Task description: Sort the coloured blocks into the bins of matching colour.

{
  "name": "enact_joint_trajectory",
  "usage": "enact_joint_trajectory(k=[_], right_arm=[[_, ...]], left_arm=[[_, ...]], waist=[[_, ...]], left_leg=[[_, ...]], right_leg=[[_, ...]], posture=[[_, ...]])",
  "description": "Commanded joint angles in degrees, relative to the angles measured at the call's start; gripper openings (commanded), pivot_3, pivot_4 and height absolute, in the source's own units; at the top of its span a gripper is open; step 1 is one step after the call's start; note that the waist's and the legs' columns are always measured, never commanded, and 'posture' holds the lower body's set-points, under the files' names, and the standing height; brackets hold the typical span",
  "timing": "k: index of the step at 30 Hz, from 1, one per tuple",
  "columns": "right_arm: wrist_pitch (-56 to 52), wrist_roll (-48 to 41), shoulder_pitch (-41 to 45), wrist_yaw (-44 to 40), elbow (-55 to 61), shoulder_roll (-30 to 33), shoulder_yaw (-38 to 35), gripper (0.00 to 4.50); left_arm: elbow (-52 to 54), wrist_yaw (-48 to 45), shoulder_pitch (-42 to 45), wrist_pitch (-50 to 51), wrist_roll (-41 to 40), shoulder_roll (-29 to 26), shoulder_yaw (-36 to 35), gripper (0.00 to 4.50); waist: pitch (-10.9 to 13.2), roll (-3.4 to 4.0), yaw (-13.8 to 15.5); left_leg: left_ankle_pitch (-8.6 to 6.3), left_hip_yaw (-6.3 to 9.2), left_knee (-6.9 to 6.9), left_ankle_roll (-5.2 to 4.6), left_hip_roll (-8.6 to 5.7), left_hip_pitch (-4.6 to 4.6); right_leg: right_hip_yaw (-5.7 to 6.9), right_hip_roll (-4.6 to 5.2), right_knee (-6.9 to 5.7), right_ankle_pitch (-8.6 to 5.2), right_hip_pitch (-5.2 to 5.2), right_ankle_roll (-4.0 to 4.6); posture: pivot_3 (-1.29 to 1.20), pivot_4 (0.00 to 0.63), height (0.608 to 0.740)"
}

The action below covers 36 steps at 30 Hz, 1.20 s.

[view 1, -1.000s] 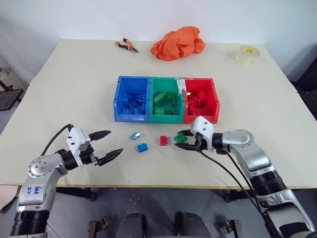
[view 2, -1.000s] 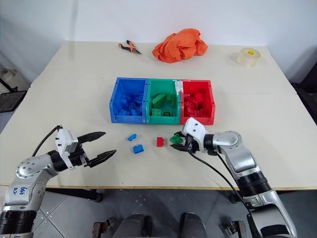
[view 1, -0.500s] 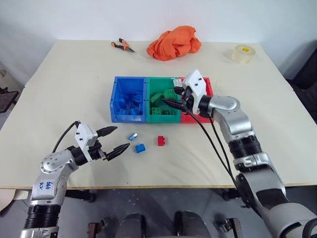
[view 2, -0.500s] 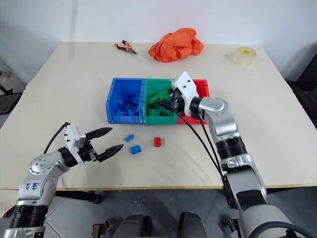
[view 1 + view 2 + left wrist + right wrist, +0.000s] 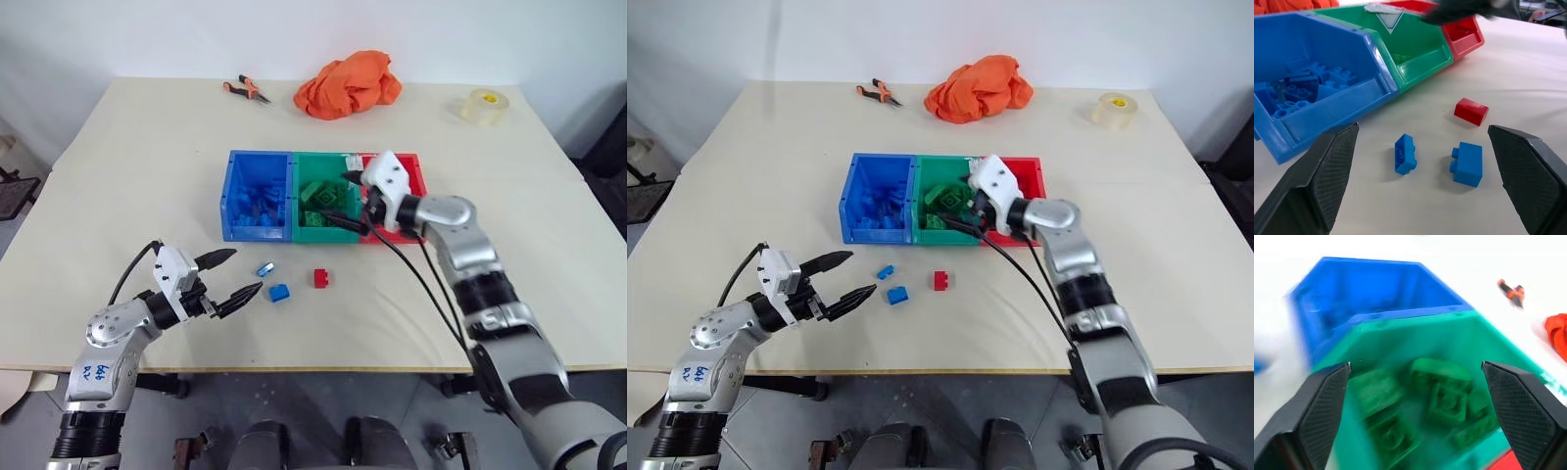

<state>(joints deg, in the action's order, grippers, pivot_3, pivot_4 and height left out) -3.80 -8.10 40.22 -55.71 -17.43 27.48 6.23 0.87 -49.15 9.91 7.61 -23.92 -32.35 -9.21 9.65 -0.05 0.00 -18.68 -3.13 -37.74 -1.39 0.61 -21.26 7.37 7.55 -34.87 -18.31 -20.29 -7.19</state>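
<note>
Green bricks are piled in the green bin [image 5: 328, 202], over which the right pincer [image 5: 355, 204] is held spread and empty, while the left pincer [image 5: 238, 275], equally spread, is aimed at two blue blocks [image 5: 273, 280] in front of the blue bin.

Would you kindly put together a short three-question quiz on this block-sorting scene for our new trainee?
1. True or false: a green block lies loose on the table in front of the bins.
2. How many blocks lie loose on the table, and of which colours?
3. The right end effector hangs over which bin? A) blue B) green C) red

Key
1. False: no green block lies outside the green bin.
2. Three: two blue blocks and one red block.
3. B: it hangs open over the green bin, with nothing between its fingers. The left end effector is open near the blue blocks.
</note>
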Motion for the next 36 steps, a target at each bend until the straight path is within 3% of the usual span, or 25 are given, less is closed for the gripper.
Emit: enact_joint_trajectory(k=[1,7,13,18,29,36], right_arm=[[-3.43,-3.79,-8.02,-5.54,12.29,7.27,-3.07,4.46],[-8.52,-7.31,-23.75,-8.73,21.46,19.75,-10.69,4.46],[-7.59,-7.24,-30.75,-8.82,21.23,24.01,-14.59,4.46],[-8.24,-7.98,-28.55,-8.09,21.64,22.35,-13.24,4.46],[-8.35,-6.63,-18.73,-9.01,18.54,14.4,-3.11,4.46],[-9.0,-4.68,-11.89,-8.48,13.32,5.34,4.74,4.46]], left_arm=[[-4.05,-2.11,1.93,-2.61,0.9,-2.44,-1.98,4.5],[-9.73,-4.38,3.99,-5.06,1.17,-5.28,-3.64,4.5],[-9.42,-5.14,3.06,-5.13,0.92,-6.24,-4.13,4.5],[-6.53,-4.3,1.41,-3.58,0.34,-6.12,-4.5,4.5],[3.82,-2.39,-3.27,1.64,-1.15,-4.86,-3.65,4.5],[8.25,-0.74,-5.52,3.59,-1.62,-3.83,-4.24,4.5]], waist=[[0.01,0.02,-0.06],[0.01,0.02,-0.2],[0.01,0.01,-0.08],[0.01,0.01,-0.06],[0.01,0.0,0.19],[0.01,0.0,-0.46]], left_leg=[[0.0,-0.1,0.02,-0.01,-0.02,0.02],[0.0,-0.51,0.07,-0.01,0.08,0.09],[0.0,-0.65,0.11,-0.02,0.11,0.14],[0.0,-0.65,0.11,-0.02,0.13,0.14],[-0.02,-0.54,0.03,-0.05,0.06,0.08],[-0.02,-0.51,0.05,-0.03,0.15,0.12]], right_leg=[[0.05,-0.01,0.03,0.0,0.0,0.0],[0.1,-0.02,0.34,0.0,0.02,0.0],[0.11,0.0,0.46,0.0,0.02,0.0],[0.09,0.01,0.46,0.0,0.02,0.0],[0.09,0.1,0.45,0.0,0.05,0.0],[0.11,0.02,0.46,0.0,0.09,0.01]], posture=[[0.0,0.15,0.74],[0.0,0.15,0.74],[0.0,0.15,0.74],[0.0,0.15,0.74],[0.0,0.15,0.74],[0.0,0.15,0.74]])
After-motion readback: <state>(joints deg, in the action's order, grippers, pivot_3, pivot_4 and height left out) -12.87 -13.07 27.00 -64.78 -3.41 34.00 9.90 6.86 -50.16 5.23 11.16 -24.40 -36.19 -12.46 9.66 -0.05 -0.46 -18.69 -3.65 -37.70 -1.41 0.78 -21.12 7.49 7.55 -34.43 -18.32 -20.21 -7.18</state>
